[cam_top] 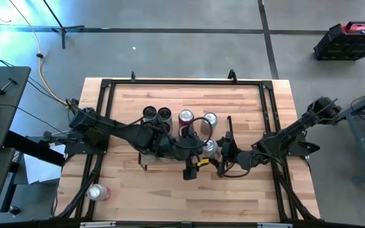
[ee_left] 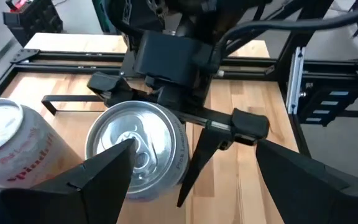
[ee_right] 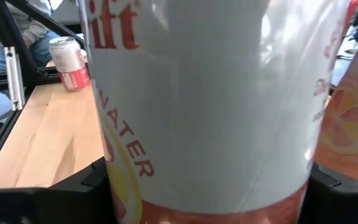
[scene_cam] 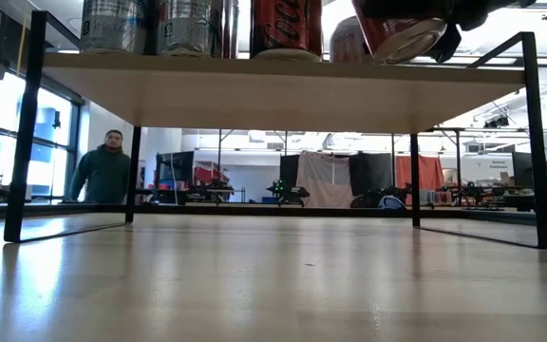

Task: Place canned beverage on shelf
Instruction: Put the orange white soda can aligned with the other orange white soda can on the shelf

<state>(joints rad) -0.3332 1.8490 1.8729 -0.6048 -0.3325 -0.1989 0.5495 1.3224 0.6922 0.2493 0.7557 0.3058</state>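
The right gripper (cam_top: 219,154) is clamped on a white sparkling-water can (ee_right: 210,106), its fingers on either side of the body low in its wrist view; that can fills nearly the whole picture. In the left wrist view the same can (ee_left: 138,149) shows from above, silver lid and pull tab up, so its long axis stands roughly upright, slightly tilted. In the low view its base (scene_cam: 402,33) hangs at the right end of the shelf (scene_cam: 273,90), canted and seemingly not yet seated flat on the board.

The left gripper (cam_top: 192,166) sits just beside the right one, on the near side of the held can, fingers spread wide and holding nothing. So the right arm owns the placing; I judge that the coming move is to open the fingers and release the can.

Beyond the held can, four more cans stand in a row on the shelf. A loose can (cam_top: 98,192) lies well apart toward the left arm's base.

The arms hide most of the shelf board from above, and contact under the can's base cannot be made out.
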